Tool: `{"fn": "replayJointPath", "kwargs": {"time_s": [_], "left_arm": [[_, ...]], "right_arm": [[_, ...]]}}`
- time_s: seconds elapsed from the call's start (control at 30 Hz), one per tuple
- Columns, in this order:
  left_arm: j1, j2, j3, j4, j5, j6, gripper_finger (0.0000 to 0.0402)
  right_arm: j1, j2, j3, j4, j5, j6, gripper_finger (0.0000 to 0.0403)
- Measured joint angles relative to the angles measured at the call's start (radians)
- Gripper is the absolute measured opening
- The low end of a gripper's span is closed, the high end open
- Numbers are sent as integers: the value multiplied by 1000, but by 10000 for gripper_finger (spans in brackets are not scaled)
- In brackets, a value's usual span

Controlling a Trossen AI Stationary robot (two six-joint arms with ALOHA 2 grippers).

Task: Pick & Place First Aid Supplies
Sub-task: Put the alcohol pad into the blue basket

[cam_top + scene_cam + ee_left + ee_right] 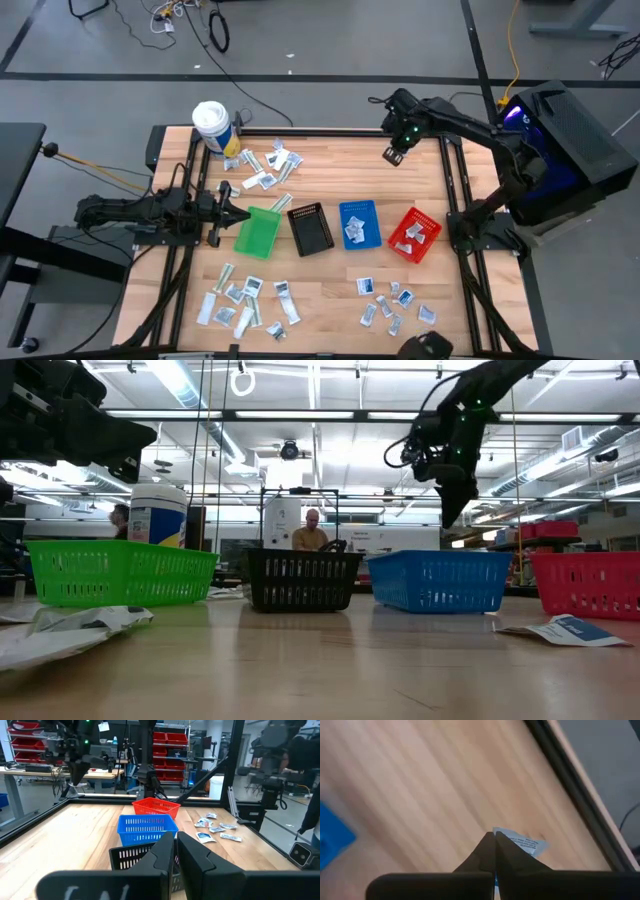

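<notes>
In the high view, the first aid supplies lie in three loose clusters on the table (330, 170): one at upper left near the white tub (211, 124), a big one at lower left (245, 305), another at lower right (392, 300). A few packets already sit in the blue bin (359, 224) and the red bin (415, 235), while the green bin (256, 232) and black bin (310, 228) look empty, so by my reading the sorting is barely begun and most remains. The right gripper (394, 154) hangs over bare wood at upper right, near the table's back rail; the left gripper (232, 213) rests at left centre, just beside the green bin. In the low view the right gripper (449, 510) is well above the bins, with free air below. In the left wrist view, the left gripper (176, 851) has its jaws nearly together, nothing between them, pointing over the black bin toward the blue and red ones. In the right wrist view, the right gripper (494, 841) has its jaws together, apparently pinching a white sachet (522, 843), though the overlap is hard to judge; the table's dark edge rail runs close by, open wood on the other side.
</notes>
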Motion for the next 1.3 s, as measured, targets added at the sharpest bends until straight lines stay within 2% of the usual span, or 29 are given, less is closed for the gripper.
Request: {"fn": "replayJointPath", "kwargs": {"time_s": [0.8, 1.3], "left_arm": [[0, 0, 0, 0, 0, 0, 32], [0, 0, 0, 0, 0, 0, 32]], "right_arm": [[421, 0, 0, 25, -23, 51, 0], [641, 0, 1, 138, -61, 114, 0]]}}
